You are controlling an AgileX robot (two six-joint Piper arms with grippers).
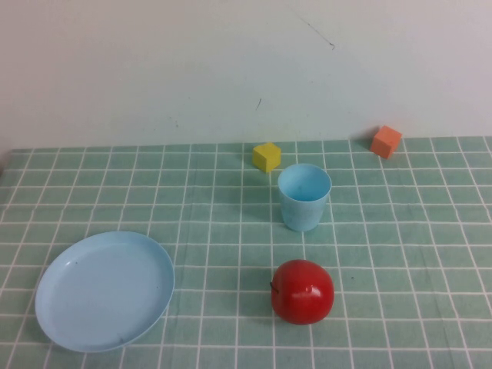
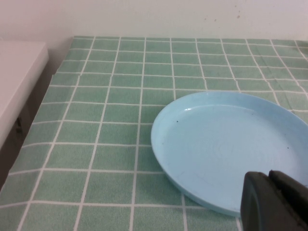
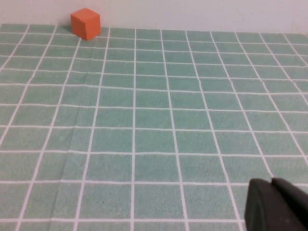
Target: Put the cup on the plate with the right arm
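The light blue cup point(image 1: 304, 197) stands upright and empty at the middle of the green checked cloth. The light blue plate point(image 1: 104, 288) lies flat and empty at the front left, well apart from the cup. Neither arm shows in the high view. In the left wrist view my left gripper point(image 2: 269, 174) is shut and empty, hovering short of the near rim of the plate point(image 2: 226, 144). In the right wrist view my right gripper point(image 3: 272, 182) is shut and empty above bare cloth; the cup is out of that view.
A red apple point(image 1: 302, 291) sits in front of the cup. A yellow cube point(image 1: 267, 156) is just behind the cup. An orange cube point(image 1: 386, 141) is at the back right by the wall, also in the right wrist view point(image 3: 86, 23). A white ledge point(image 2: 19, 82) borders the cloth's left edge.
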